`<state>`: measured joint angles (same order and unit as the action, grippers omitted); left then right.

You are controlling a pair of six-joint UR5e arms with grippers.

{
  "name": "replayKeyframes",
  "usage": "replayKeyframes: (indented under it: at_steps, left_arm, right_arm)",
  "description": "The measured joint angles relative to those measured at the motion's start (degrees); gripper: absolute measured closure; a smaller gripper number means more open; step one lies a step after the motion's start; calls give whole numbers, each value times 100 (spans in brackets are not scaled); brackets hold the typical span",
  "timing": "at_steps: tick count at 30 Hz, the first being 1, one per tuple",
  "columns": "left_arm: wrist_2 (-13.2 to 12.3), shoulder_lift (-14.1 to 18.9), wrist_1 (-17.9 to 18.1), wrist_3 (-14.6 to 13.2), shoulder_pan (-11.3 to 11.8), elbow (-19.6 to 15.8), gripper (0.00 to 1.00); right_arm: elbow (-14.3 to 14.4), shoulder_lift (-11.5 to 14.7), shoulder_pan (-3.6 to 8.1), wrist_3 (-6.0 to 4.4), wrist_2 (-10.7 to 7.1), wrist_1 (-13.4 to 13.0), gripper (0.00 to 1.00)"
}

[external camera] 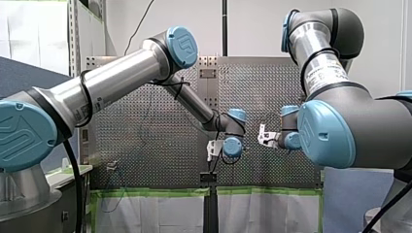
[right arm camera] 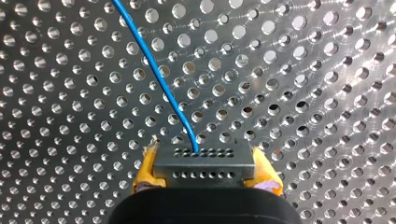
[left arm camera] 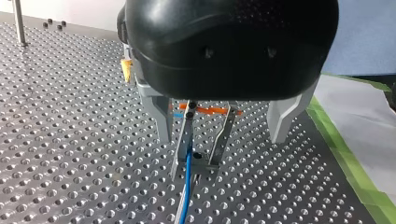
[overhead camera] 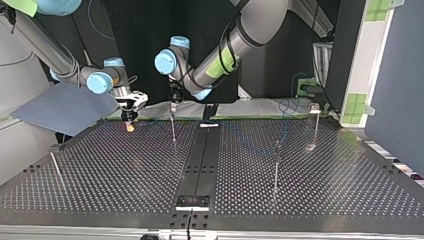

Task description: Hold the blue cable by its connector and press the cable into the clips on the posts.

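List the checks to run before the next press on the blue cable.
1. Right gripper clamped on the connector: ok.
2. Blue cable leaves the connector without a kink: ok.
3. Left gripper open, one finger either side of the clip: ok.
4. Blue cable fully seated in that clip: cannot tell.
5. Blue cable clipped on the other posts: cannot tell.

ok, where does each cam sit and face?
Front: behind and between the shoulders, looking straight at the perforated panel; my left arm at left, my right arm at right.
Top: across the panel, facing the arms; sides crossed.
Left wrist: looks along my left gripper at a clip and the blue cable.
Right wrist: looks along my right gripper, clamped on the connector.
Shared: both wrist views show the blue cable.
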<state>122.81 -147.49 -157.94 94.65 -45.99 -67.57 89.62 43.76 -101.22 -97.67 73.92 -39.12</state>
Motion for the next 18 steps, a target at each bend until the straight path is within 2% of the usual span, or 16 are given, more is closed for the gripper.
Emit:
replayKeyframes:
  at_steps: [18]
  left_arm:
    - [106,1,-15,0,-16,0,0]
  right_arm:
    - [1,-1,14,-13,0,2,100]
